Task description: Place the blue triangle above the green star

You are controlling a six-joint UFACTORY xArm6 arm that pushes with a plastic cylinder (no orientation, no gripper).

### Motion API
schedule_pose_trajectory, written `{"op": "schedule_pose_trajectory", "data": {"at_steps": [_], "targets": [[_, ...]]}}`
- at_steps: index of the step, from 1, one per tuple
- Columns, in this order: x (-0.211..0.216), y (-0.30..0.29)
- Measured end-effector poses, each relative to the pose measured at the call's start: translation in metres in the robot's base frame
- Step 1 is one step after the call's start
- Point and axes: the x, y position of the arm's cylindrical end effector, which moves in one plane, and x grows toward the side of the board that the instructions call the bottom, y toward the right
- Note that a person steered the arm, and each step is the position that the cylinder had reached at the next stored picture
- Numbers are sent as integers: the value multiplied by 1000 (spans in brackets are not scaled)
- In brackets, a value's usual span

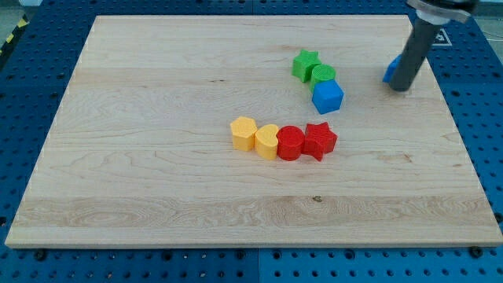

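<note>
Wooden counter [157,173] lay on a blue pegboard [23,94]. My tip [401,86], a plain rod with nothing to open or close, rested against the blue triangle [389,71] near the view's right edge, gripping nothing. The green star [305,64] sat well apart to the triangle's left, touching a green round block [322,75]. No writing was readable.

My tip [402,87] touches the blue triangle [389,71], right of the green star [305,64].
</note>
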Motion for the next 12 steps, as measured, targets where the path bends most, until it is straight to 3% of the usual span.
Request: {"op": "schedule_pose_trajectory", "data": {"at_steps": [1,3,4,7,9,10,12], "targets": [[-20,-11],[32,29],[7,47],[-49,-44],[-34,56],[-56,89],[-66,10]]}}
